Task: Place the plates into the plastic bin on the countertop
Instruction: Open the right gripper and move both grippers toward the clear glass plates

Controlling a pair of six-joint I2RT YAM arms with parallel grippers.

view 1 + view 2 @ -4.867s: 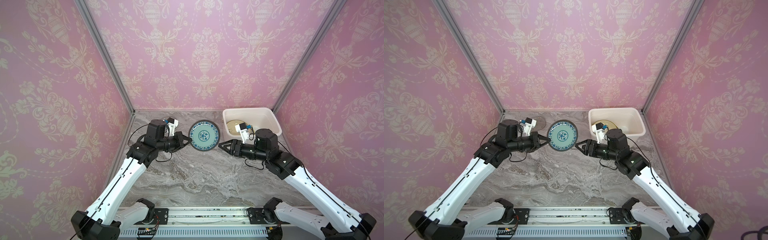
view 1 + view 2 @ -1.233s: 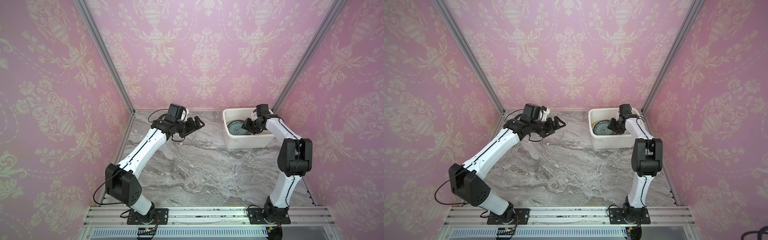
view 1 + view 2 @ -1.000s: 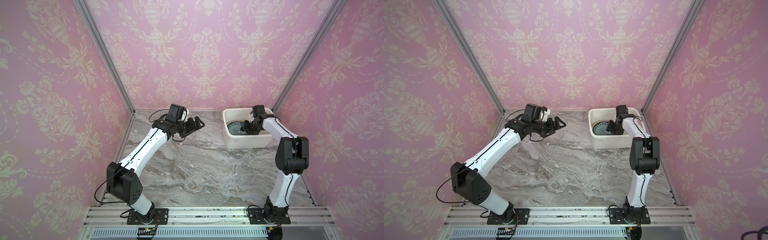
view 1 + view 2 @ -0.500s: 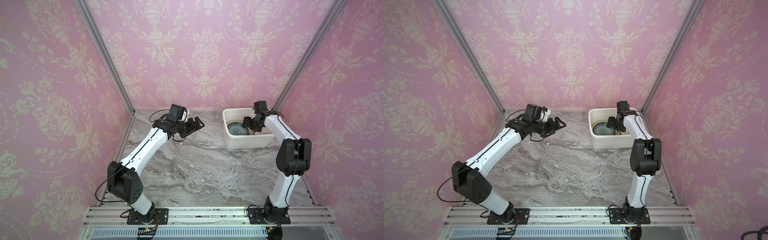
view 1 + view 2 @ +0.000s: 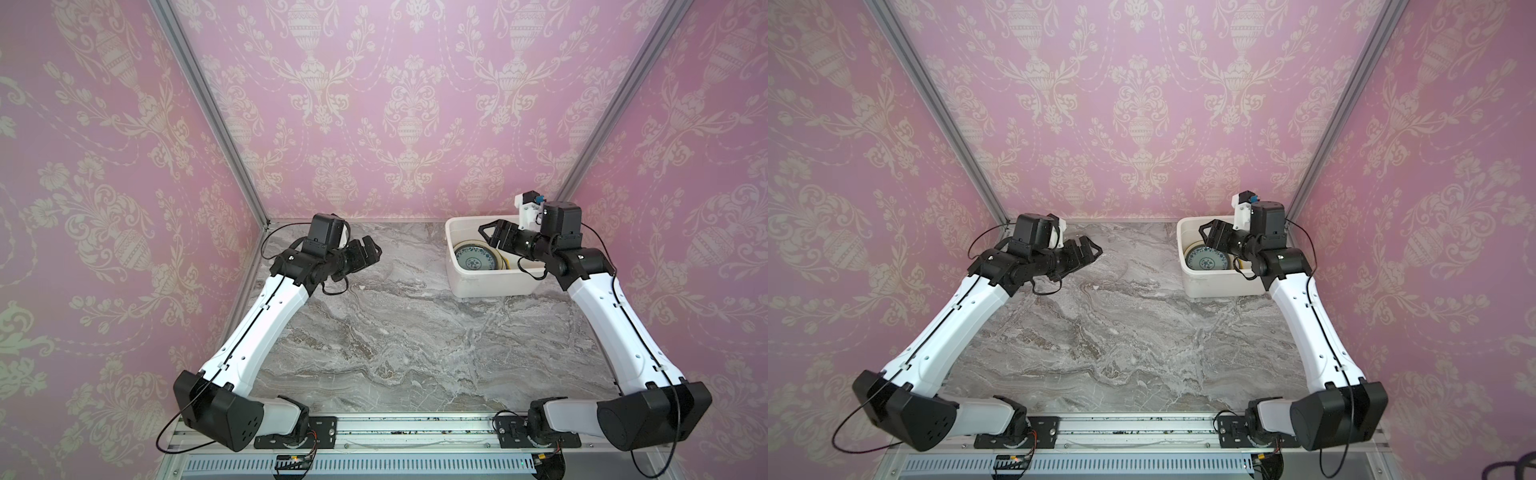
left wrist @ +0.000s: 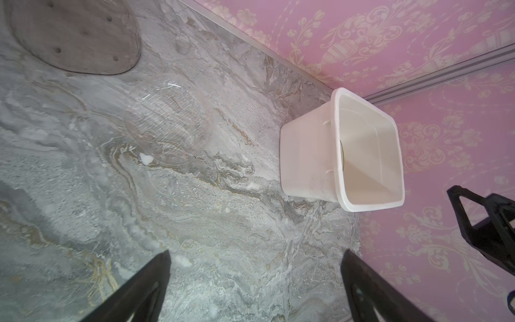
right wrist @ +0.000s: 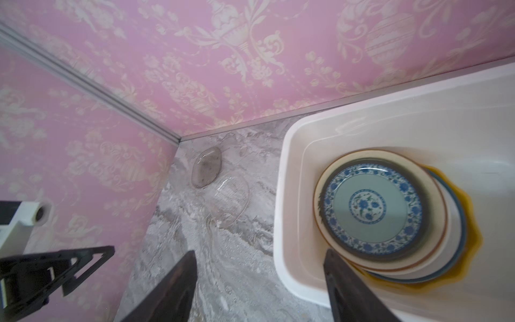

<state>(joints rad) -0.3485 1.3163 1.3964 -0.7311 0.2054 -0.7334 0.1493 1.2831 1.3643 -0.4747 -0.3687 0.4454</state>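
A deep white rectangular plastic bin (image 5: 490, 286) (image 5: 1221, 286) (image 6: 306, 159) (image 7: 281, 223) is seen at the far right corner of the grey marble-look tabletop (image 5: 395, 332) (image 5: 1121, 332). Inside it a stack of round plates is found. A blue-patterned round plate (image 5: 473, 262) (image 5: 1206, 262) (image 7: 370, 206) lies on top, and a cream brown-rimmed plate (image 7: 437, 223), a blue-rimmed plate and a yellow scalloped plate (image 7: 473, 220) are glimpsed beneath.

The right hand (image 5: 490, 235) (image 5: 1206, 235) (image 7: 259, 253) is held above the bin. Its jaws are parted and nothing is gripped between them.

The left hand (image 5: 368, 253) (image 5: 1090, 249) (image 6: 256, 259) is held above the tabletop's far left part, spread wide and empty.

Two plates remain on the tabletop beside the bin. A smoky glass plate (image 6: 75, 36) (image 7: 206, 167) is seen near the pink patterned wall (image 7: 139, 83), with a clear glass plate (image 6: 167, 128) (image 7: 231, 200) just beside it.
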